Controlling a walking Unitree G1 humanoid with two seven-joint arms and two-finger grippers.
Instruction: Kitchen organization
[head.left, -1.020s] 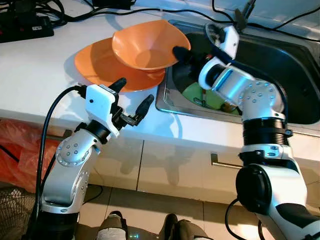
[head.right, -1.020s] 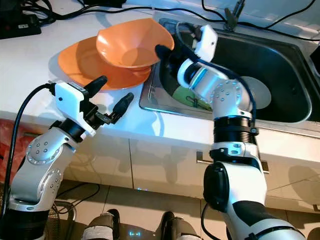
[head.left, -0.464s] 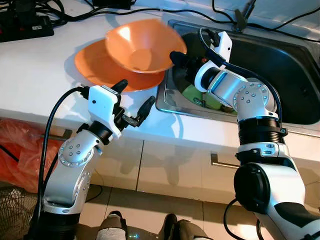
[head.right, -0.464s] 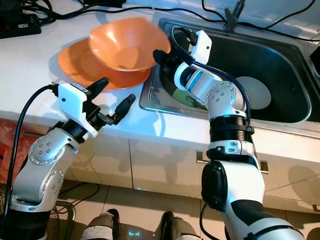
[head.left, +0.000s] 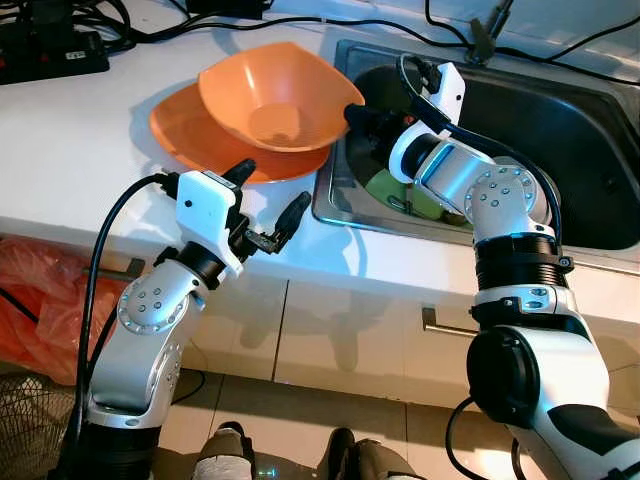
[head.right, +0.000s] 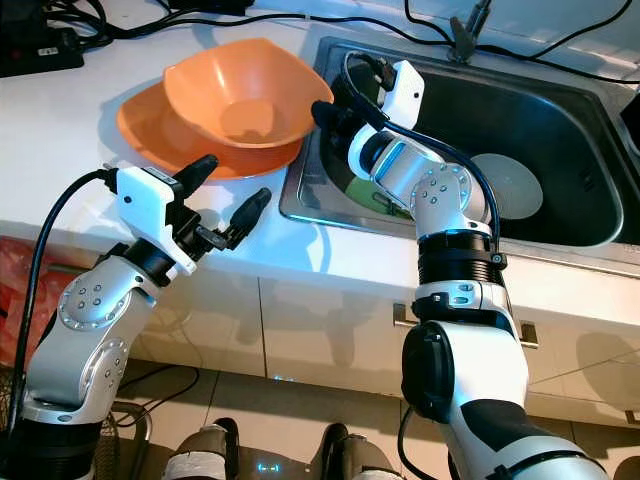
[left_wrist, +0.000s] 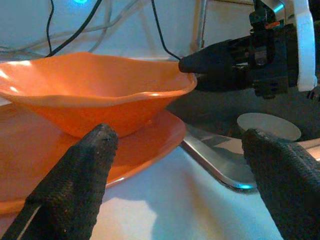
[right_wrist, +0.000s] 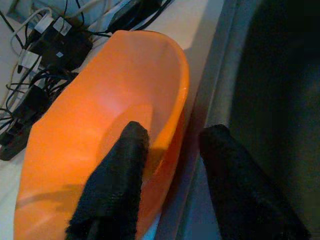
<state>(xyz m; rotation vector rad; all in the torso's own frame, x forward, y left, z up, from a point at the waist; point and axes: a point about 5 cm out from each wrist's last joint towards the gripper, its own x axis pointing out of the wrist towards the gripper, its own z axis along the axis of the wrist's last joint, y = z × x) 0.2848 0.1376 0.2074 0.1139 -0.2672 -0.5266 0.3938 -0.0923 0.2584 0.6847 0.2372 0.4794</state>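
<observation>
Bowl (head.left: 272, 95) on orange plate (head.left: 185, 135), its rim between right tool's (right_wrist: 170, 165) parted fingers; left tool (head.left: 270, 195) released.

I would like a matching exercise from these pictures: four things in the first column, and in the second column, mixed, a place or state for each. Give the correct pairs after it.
Things
1. orange bowl
2. orange plate
3. left gripper
4. green plate

Places or states
A. lies down inside the sink
B. lies flat on the white counter, under another dish
C. open, holding nothing, above the counter's front edge
D. sits on the plate, with the right gripper astride its rim, one finger inside and one outside

Pairs: 1-D, 2-B, 3-C, 4-A
</observation>
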